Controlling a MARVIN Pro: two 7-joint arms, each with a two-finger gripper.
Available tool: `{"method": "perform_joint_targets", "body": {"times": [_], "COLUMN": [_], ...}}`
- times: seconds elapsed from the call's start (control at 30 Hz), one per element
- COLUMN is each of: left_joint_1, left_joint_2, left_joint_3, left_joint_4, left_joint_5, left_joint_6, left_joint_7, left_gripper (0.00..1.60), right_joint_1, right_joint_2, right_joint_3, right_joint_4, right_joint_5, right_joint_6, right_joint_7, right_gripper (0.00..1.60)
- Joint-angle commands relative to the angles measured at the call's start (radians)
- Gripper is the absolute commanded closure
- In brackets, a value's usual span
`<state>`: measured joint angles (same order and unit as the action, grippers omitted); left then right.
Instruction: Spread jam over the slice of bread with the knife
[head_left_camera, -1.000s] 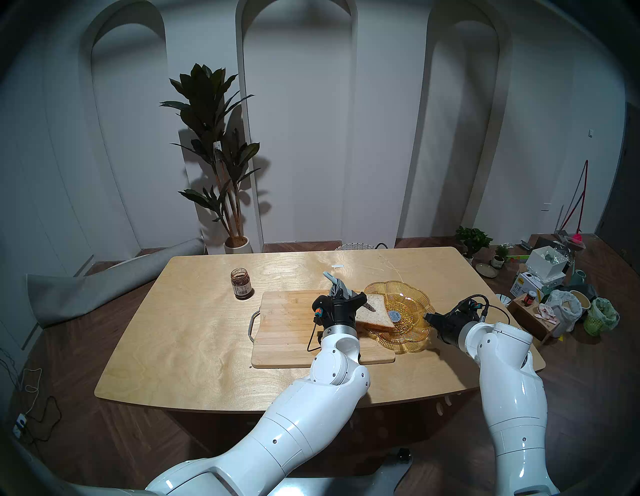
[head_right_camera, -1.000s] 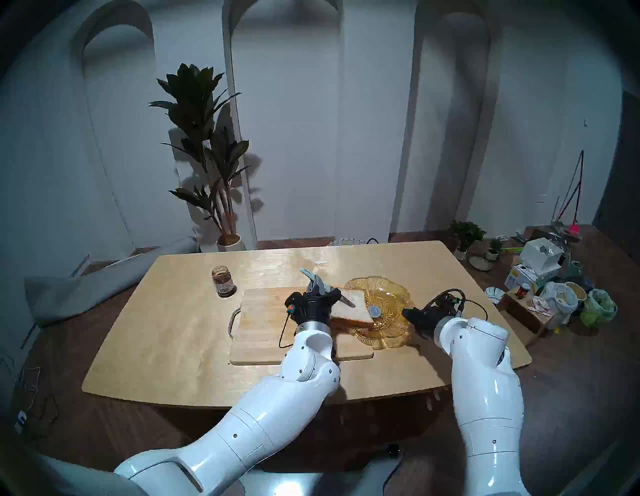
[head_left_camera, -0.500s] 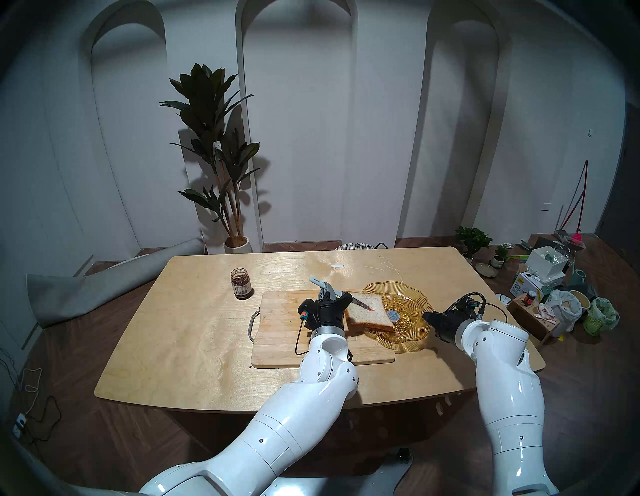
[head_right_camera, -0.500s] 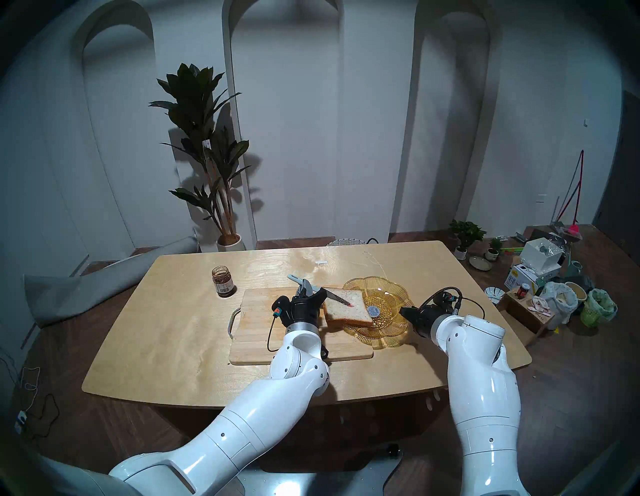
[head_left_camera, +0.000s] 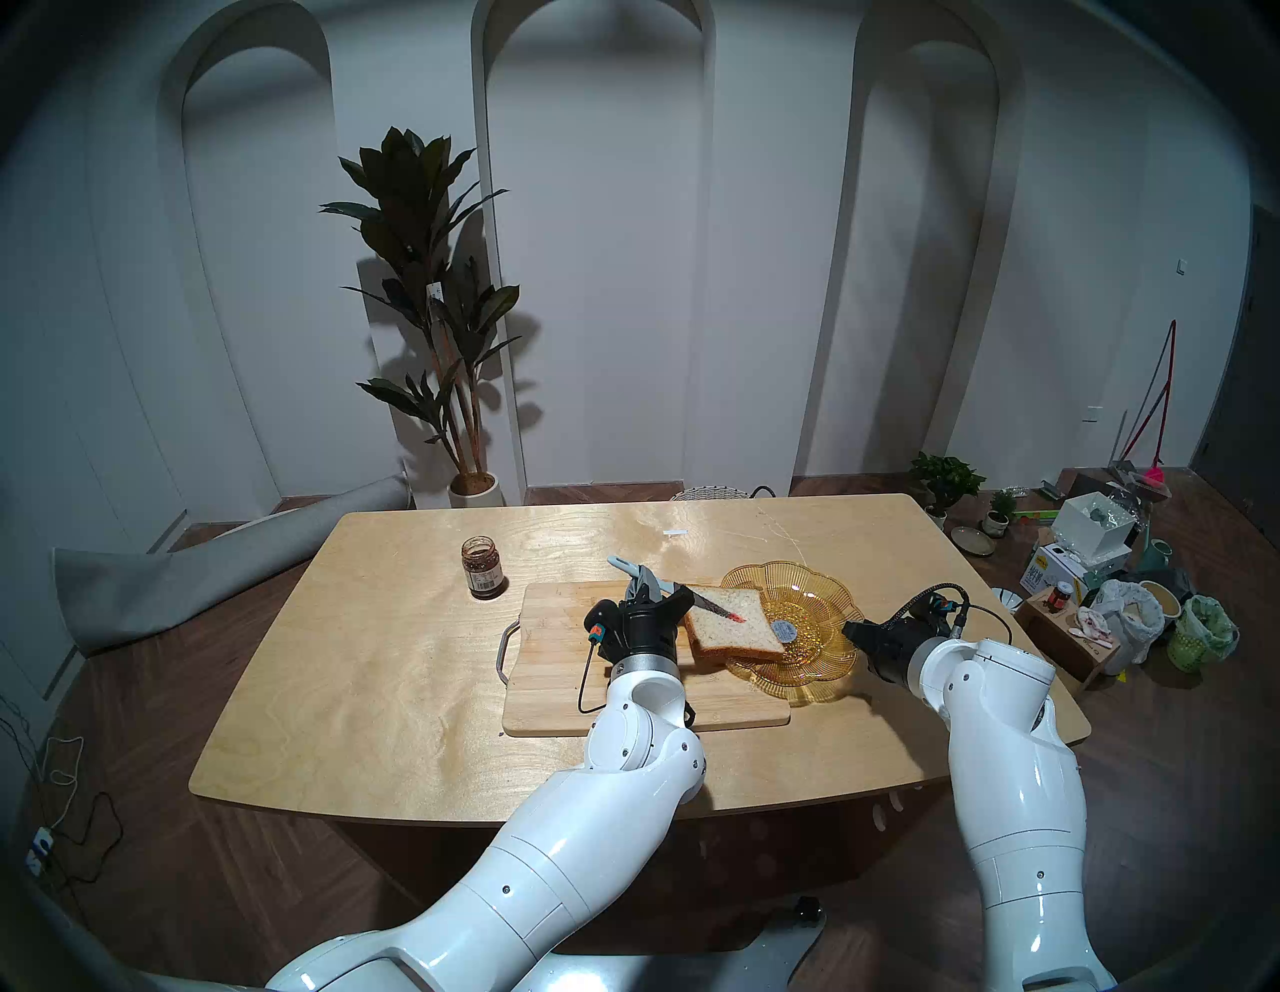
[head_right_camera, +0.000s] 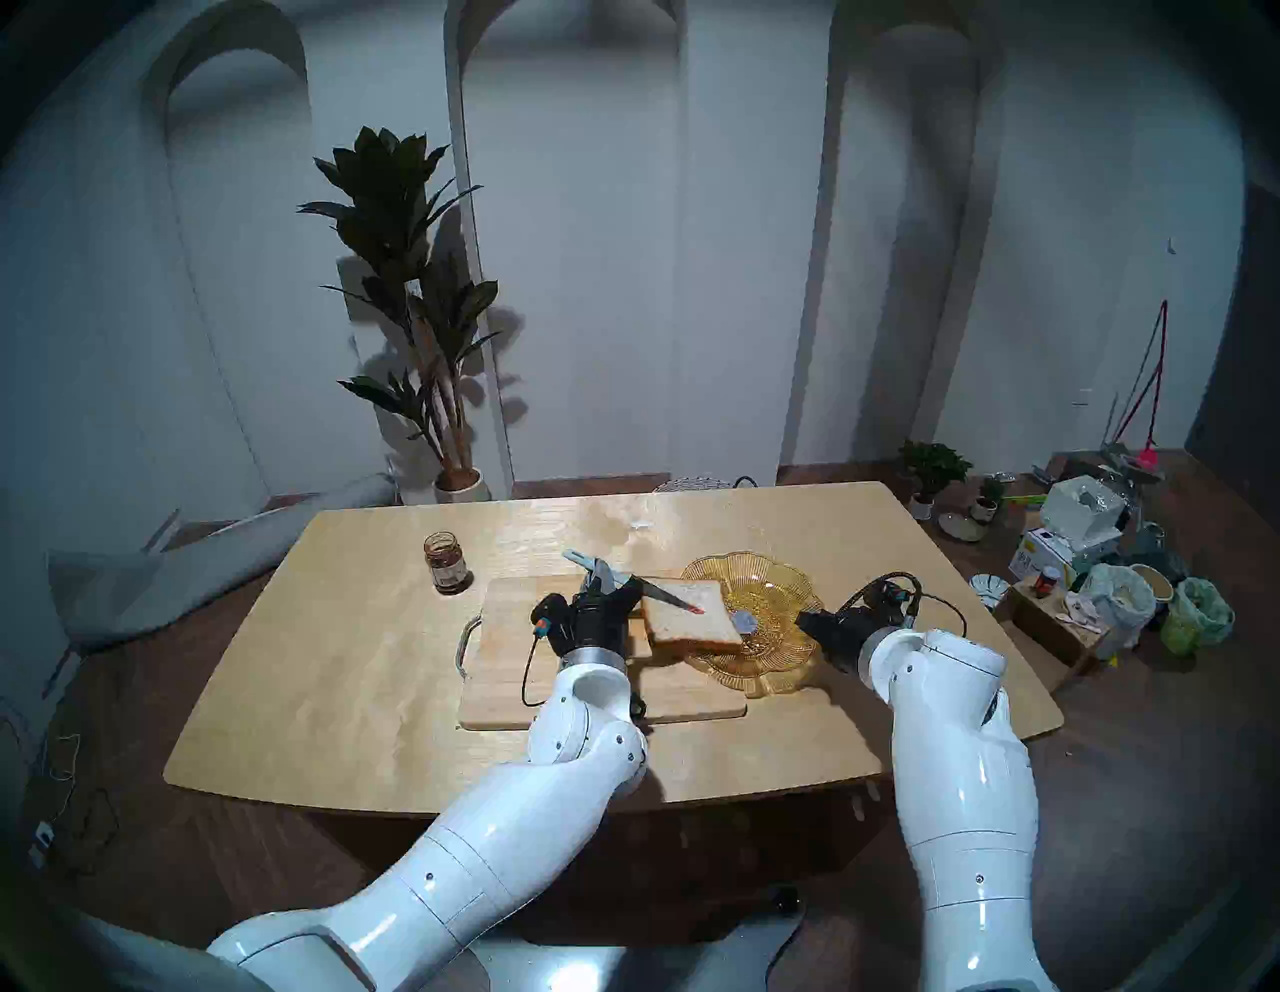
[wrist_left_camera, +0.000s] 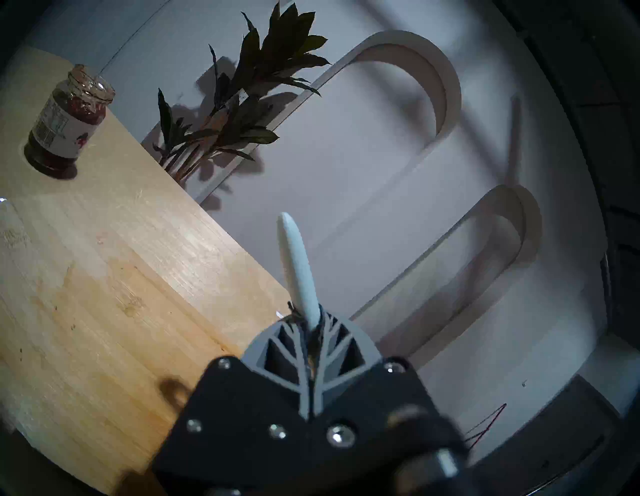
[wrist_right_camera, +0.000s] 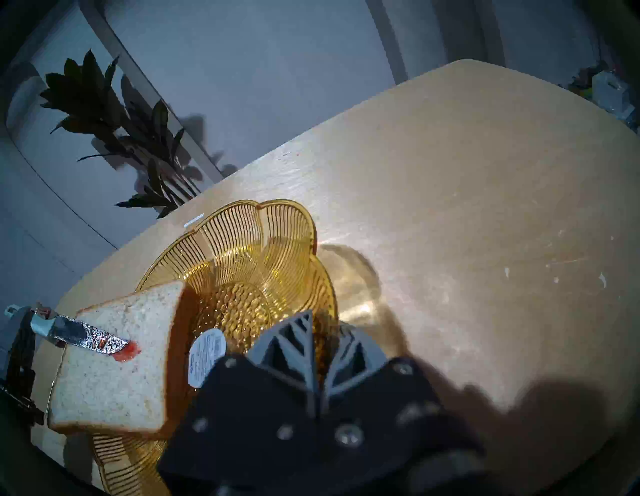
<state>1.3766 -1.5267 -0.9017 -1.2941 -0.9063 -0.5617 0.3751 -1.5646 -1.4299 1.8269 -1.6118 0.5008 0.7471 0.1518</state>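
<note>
The slice of bread (head_left_camera: 734, 634) leans with one edge on the left rim of the amber glass dish (head_left_camera: 810, 589), over the cutting board (head_left_camera: 568, 679). My left gripper (head_left_camera: 645, 590) is shut on the knife's (head_left_camera: 701, 601) pale handle (wrist_left_camera: 298, 263). The shiny metal blade lies across the top of the bread (wrist_right_camera: 114, 384). A red smear of jam (wrist_right_camera: 129, 351) sits at the blade's tip, on the bread. The jam jar (head_left_camera: 483, 568) stands open at the table's far left. My right gripper (head_left_camera: 850, 632) is shut on the dish's right rim (wrist_right_camera: 325, 287).
The cutting board has a metal handle (head_left_camera: 504, 648) on its left side. A round paper sticker (head_left_camera: 785, 629) lies inside the dish. A white scrap (head_left_camera: 673, 532) lies on the far table. Boxes, bags and a red-lidded jar (head_left_camera: 1058, 597) crowd the floor to the right.
My left gripper has drawn the knife to the left, so more of the blade and its red jam tip show on the bread. Bread, dish and right gripper have shifted slightly left.
</note>
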Motion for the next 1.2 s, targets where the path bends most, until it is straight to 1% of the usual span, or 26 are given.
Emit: {"method": "perform_joint_targets", "body": {"times": [0.0,0.13,0.4,0.77,1.17], "left_joint_1": [0.004,0.012,0.027,0.033,0.038], "left_joint_2": [0.007,0.013,0.034,0.052,0.091], "left_joint_3": [-0.005,-0.007,-0.004,-0.007,-0.016], "left_joint_4": [-0.023,-0.031,-0.072,-0.083,-0.14], "left_joint_5": [-0.005,-0.012,0.01,0.022,0.043], "left_joint_6": [-0.002,-0.003,-0.003,-0.002,0.001], "left_joint_7": [-0.003,-0.003,0.009,0.017,0.058], "left_gripper": [1.6,1.6,1.6,1.6,1.6], "right_joint_1": [0.01,0.011,0.013,0.015,0.02], "right_joint_2": [0.003,0.002,0.0,0.001,0.001], "right_joint_3": [0.0,-0.002,-0.004,-0.004,-0.009], "right_joint_4": [-0.004,-0.003,0.003,0.011,0.023], "right_joint_5": [0.0,-0.002,-0.004,-0.002,-0.005], "right_joint_6": [-0.009,-0.011,-0.018,-0.024,-0.033], "right_joint_7": [0.004,0.001,-0.001,0.004,0.007], "right_gripper": [1.6,1.6,1.6,1.6,1.6]}}
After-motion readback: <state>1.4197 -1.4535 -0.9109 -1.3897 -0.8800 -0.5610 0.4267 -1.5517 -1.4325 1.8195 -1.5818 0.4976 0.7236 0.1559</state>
